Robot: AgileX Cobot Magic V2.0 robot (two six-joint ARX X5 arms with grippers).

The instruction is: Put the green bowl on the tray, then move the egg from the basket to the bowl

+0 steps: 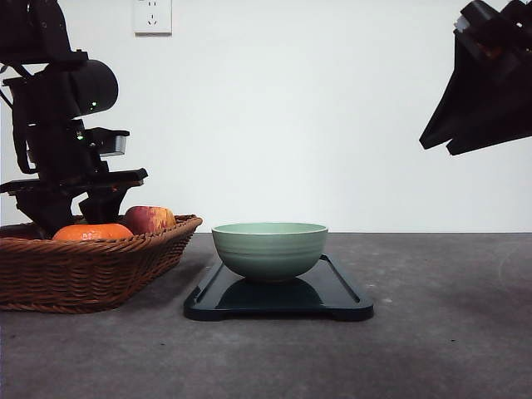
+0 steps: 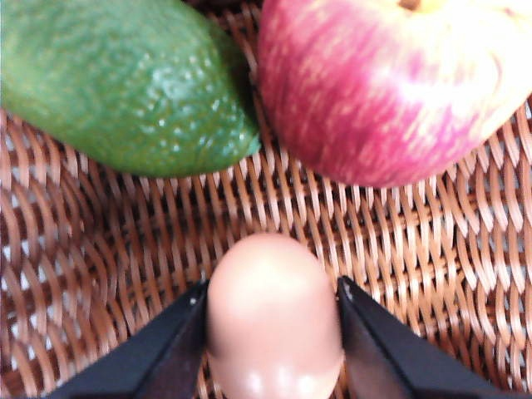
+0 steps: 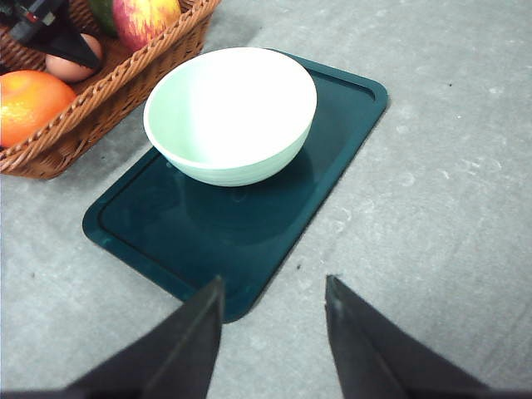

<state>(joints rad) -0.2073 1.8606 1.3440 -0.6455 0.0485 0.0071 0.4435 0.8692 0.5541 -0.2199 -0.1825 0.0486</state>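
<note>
Left wrist view: the left gripper (image 2: 274,332) is clamping one egg (image 2: 273,320) inside the basket (image 2: 100,241), lying beside one apple (image 2: 391,83) and one avocado (image 2: 116,79). One green bowl (image 1: 269,248) is sitting on one tray (image 1: 341,295). The right gripper (image 3: 273,312) is hanging spread apart.

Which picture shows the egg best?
The left wrist view: the egg is big and close there, sitting between the left claw's fingers on the basket weave. The right wrist view shows a small part of it behind that claw. In the front view, the basket wall hides it.
</note>
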